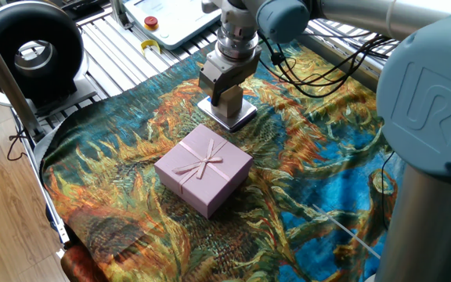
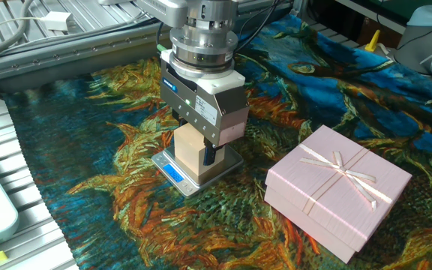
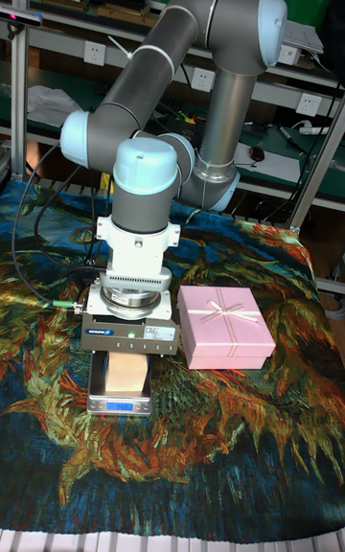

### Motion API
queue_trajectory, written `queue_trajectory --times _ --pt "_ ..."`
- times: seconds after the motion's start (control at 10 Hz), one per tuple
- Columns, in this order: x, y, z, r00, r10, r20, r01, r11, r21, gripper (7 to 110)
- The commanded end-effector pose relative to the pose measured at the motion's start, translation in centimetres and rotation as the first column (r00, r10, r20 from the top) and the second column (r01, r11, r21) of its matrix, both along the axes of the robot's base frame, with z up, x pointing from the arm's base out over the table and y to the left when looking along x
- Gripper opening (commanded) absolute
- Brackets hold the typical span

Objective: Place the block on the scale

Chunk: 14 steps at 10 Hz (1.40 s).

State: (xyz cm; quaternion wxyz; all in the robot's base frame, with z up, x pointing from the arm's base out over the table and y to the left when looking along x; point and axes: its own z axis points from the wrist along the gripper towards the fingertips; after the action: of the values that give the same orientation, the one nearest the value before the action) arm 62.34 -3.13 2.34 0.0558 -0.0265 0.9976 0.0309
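The tan block (image 2: 190, 156) stands upright on the silver scale (image 2: 172, 174), whose blue display faces the front. In the tall fixed view the block (image 3: 126, 373) rests on the scale (image 3: 120, 405) directly under the gripper body. My gripper (image 2: 196, 147) hangs over the block with its fingers down either side of it. One dark finger (image 2: 210, 155) shows by the block's right face, a little apart from it, so the gripper is open. In one fixed view the gripper (image 1: 227, 95) hides most of the block, but much of the scale shows.
A pink-lilac gift box (image 2: 338, 191) with a bow lies on the patterned cloth (image 2: 111, 135) right of the scale, close to it. A black round device (image 1: 30, 51) and a white pendant (image 1: 167, 16) sit on the metal slats beyond the cloth. Cables (image 1: 312, 74) trail behind the arm.
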Motion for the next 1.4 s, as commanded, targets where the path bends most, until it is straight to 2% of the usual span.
queue_trajectory --times 0.0,0.3,0.4,0.7,1.0,1.3 --pt "0.3 0.1 0.2 1.000 0.013 0.010 -0.013 1.000 0.010 66" --pt "0.7 0.3 0.5 0.999 0.041 0.032 -0.041 0.999 0.016 66" --pt "0.7 0.3 0.7 0.998 0.045 0.032 -0.046 0.999 0.017 88" --pt "0.6 0.1 1.2 0.998 0.060 0.035 -0.061 0.998 0.011 88" --pt "-0.1 -0.3 3.8 0.998 0.068 0.007 -0.068 0.998 0.005 88" --pt "-0.3 0.8 5.3 0.999 0.054 -0.001 -0.054 0.998 0.018 88"
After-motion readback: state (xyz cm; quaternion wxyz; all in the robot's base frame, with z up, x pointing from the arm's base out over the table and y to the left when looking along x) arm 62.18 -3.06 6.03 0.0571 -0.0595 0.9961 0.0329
